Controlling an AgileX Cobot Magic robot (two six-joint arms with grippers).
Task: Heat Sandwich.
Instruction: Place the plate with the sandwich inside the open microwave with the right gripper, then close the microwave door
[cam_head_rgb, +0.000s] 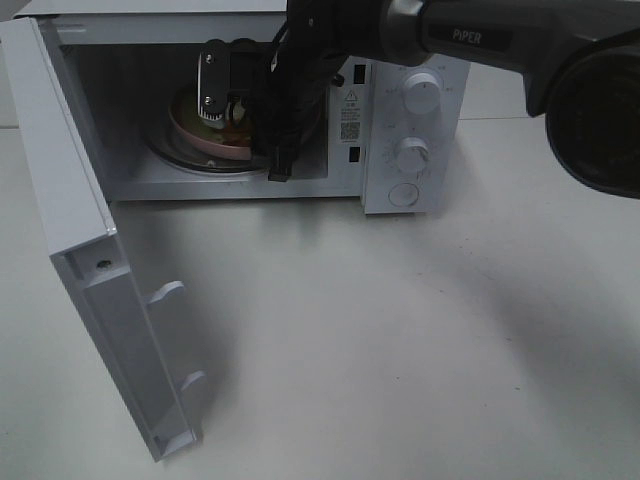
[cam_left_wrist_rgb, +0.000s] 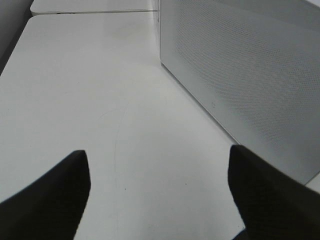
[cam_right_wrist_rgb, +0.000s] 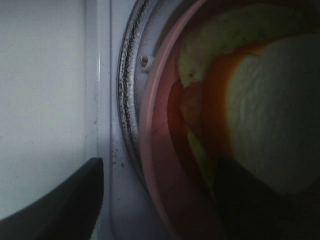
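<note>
The sandwich (cam_right_wrist_rgb: 270, 110), white bread with orange crust and pale yellow-green filling, lies on the round pink plate (cam_right_wrist_rgb: 160, 150). The plate (cam_head_rgb: 205, 142) rests on the glass turntable (cam_head_rgb: 175, 160) inside the open microwave (cam_head_rgb: 400, 130). A bit of the sandwich (cam_head_rgb: 197, 106) shows behind my right gripper (cam_head_rgb: 240, 120), which reaches into the cavity. In the right wrist view this gripper (cam_right_wrist_rgb: 157, 200) is open, its fingers wide apart on either side of the plate's rim. My left gripper (cam_left_wrist_rgb: 160, 195) is open and empty above the table, beside the microwave's perforated side wall (cam_left_wrist_rgb: 250, 75).
The microwave door (cam_head_rgb: 90, 260) swings out to the front left, with its latches facing right. Two knobs (cam_head_rgb: 422, 95) and a round button sit on the control panel. The white table (cam_head_rgb: 400, 330) stretches in front. The turntable's ring (cam_right_wrist_rgb: 127, 100) runs beside the plate.
</note>
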